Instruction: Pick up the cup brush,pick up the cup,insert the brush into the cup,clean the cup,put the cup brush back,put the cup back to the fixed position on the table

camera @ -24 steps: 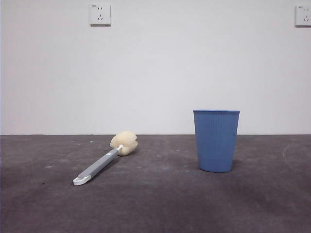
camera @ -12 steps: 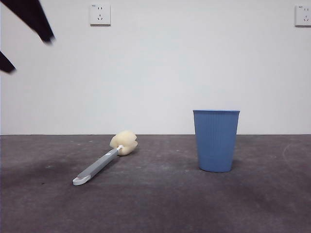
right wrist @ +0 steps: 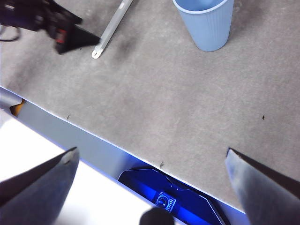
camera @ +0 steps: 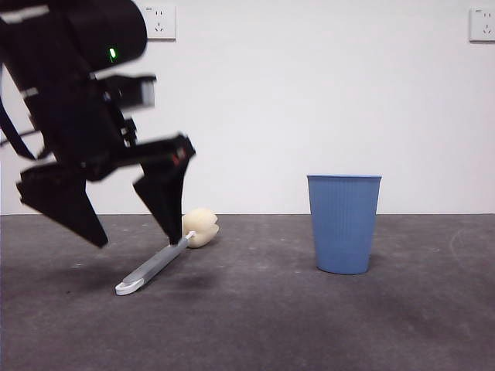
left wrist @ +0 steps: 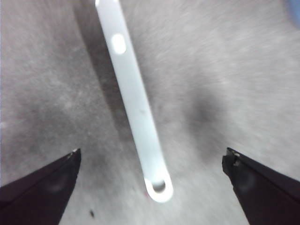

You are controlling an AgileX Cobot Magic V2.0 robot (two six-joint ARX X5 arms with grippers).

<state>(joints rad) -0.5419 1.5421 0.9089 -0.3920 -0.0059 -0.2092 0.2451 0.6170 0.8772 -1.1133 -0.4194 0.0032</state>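
The cup brush (camera: 157,265) lies flat on the table (camera: 255,325) at the left, its cream sponge head (camera: 199,226) toward the wall and its white tip nearest the camera. My left gripper (camera: 135,238) hangs open just above the handle, one jaw on each side, not touching it. In the left wrist view the pale handle (left wrist: 136,103) runs between the spread jaws of the left gripper (left wrist: 151,153). The blue ribbed cup (camera: 344,224) stands upright at the right. My right gripper (right wrist: 151,152) is open and empty, high over the table's near edge, far from the cup (right wrist: 206,23).
Two wall sockets (camera: 159,22) (camera: 483,23) are on the white wall behind. The right wrist view shows the table's front edge (right wrist: 93,131) with a blue-lit device (right wrist: 164,199) below it. Bare table lies between brush and cup.
The left arm has come down from the upper left corner to just above the brush handle, jaws open. Brush and cup have not moved.
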